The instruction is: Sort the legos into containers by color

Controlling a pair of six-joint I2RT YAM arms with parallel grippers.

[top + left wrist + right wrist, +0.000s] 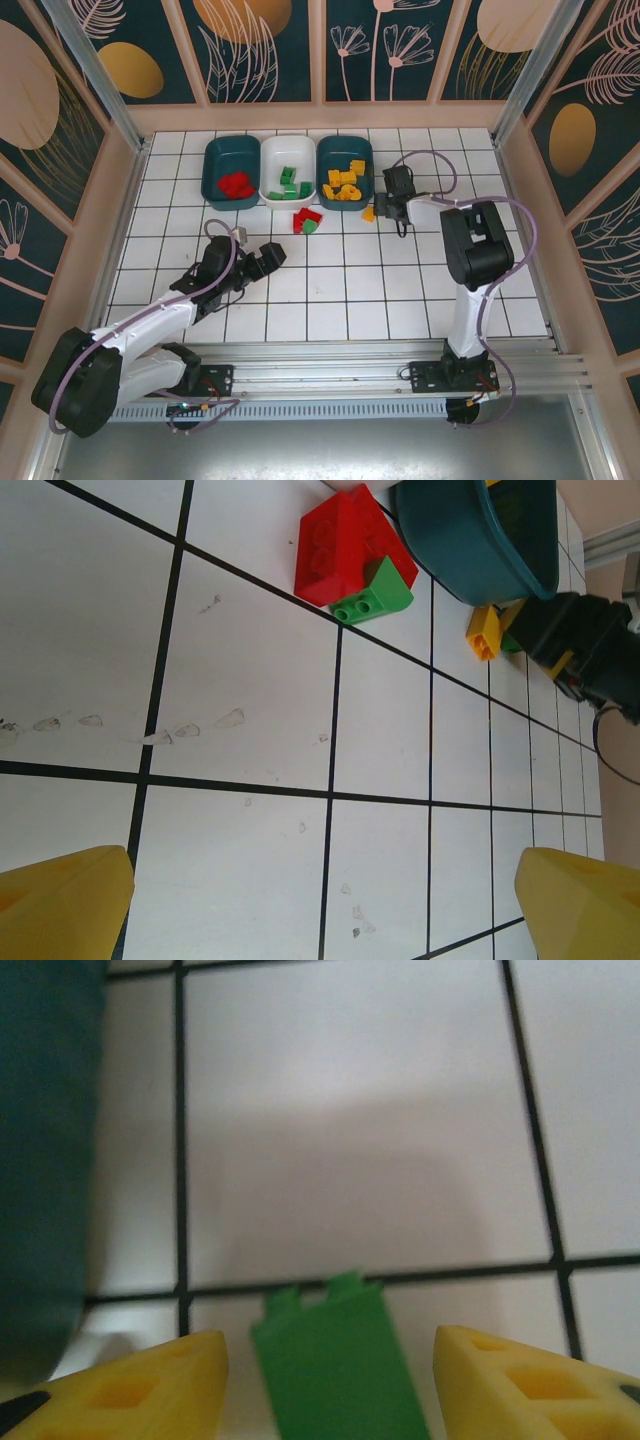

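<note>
Yellow fingertips [150, 1380] of the right end effector [330, 1385] stand spread and released on either side of a small green plastic studded brick [330, 1360]. The brick lies on the white tiled desk [350, 1110], with a gap at each side.

Step in hand, as judged: grasping this green lego. The next move calls for closing squarely on its flanks and lifting. The brick must then pass the adjacent dark teal rounded plastic tub [330, 148], which holds yellow pieces, to reach the white rounded plastic tub [285, 150], which holds green ones.

A small orange-yellow brick [368, 213] lies just beside the end effector and may be nudged.

The left end effector [265, 258] hovers released and empty, near a large red brick [345, 545] that touches a green wedge brick [375, 595]. A second dark teal tub [225, 152] holds red bricks.
</note>
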